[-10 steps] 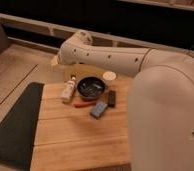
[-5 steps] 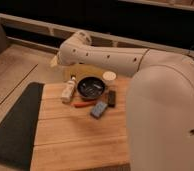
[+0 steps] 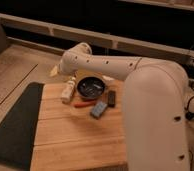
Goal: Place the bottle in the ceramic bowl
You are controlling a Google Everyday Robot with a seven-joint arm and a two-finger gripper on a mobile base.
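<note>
— The big things first?
— A white arm [image 3: 105,67] reaches over the wooden bench [image 3: 75,140]; the ceramic bowl [image 3: 92,87] sits near its far edge.
— The bottle [image 3: 67,91]?
— Lying on the bench just left of the bowl.
— The tool [image 3: 55,70]?
— Beyond the bottle, fingers apart, holding nothing.

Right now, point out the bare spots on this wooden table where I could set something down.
Free: the near wooden table, from the red stick and blue block forward, and the dark mat beside it. Crowded: bottle, ceramic bowl, dark block; pincer hangs behind the bottle.
</note>
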